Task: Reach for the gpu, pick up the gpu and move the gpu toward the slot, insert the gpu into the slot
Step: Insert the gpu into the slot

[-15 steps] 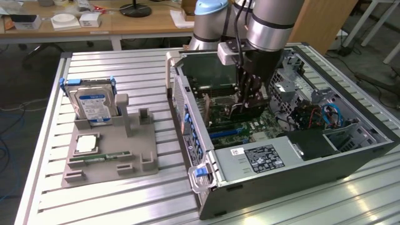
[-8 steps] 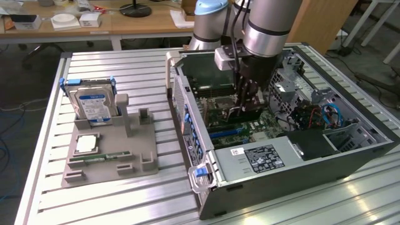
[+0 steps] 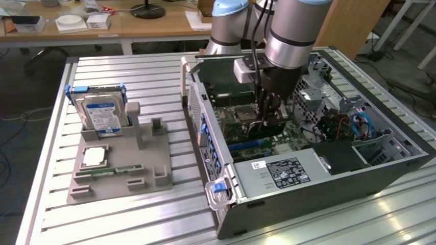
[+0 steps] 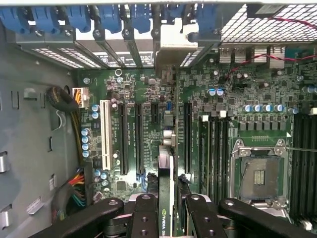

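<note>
The thin dark circuit card with silver bracket [image 4: 166, 168] is gripped edge-on in the clenched black pincer [image 4: 168, 207], its long axis parallel to the black plastic slot strips [image 4: 139, 144] below.

gpu [image 4: 166, 198]: small green logo, reads "NVIDIA" | power supply label [image 3: 287, 172]: text illegible

Wooden desks [image 3: 156, 26], slatted metal table [image 3: 122, 69], grey floor [image 3: 27, 81]
</note>
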### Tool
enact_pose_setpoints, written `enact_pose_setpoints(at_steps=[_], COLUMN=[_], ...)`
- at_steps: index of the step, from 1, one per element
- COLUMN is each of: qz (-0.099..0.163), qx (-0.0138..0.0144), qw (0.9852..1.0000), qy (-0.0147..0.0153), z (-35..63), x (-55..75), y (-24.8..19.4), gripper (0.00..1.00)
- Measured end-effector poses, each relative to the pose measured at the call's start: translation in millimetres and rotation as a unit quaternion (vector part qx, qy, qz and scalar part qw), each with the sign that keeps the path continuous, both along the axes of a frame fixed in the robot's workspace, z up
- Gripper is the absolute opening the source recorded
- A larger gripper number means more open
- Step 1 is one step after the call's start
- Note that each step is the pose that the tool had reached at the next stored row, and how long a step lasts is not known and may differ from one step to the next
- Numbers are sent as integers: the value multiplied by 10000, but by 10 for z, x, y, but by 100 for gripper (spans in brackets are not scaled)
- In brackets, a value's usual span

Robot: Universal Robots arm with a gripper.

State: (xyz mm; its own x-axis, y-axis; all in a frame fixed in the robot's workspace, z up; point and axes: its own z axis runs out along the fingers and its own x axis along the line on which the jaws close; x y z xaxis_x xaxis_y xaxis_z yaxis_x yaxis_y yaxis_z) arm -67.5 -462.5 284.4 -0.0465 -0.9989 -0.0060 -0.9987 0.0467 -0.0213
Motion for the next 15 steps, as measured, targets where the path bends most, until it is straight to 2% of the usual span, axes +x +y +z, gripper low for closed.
enact_pose_setpoints(at_steps=[9,15], qz=[0,1], qx=[50,64], qw=[10000,10000], qy=[-1,1], z=[-73,-101], x=[-82,-111], y=[-2,-3], gripper=[26,26])
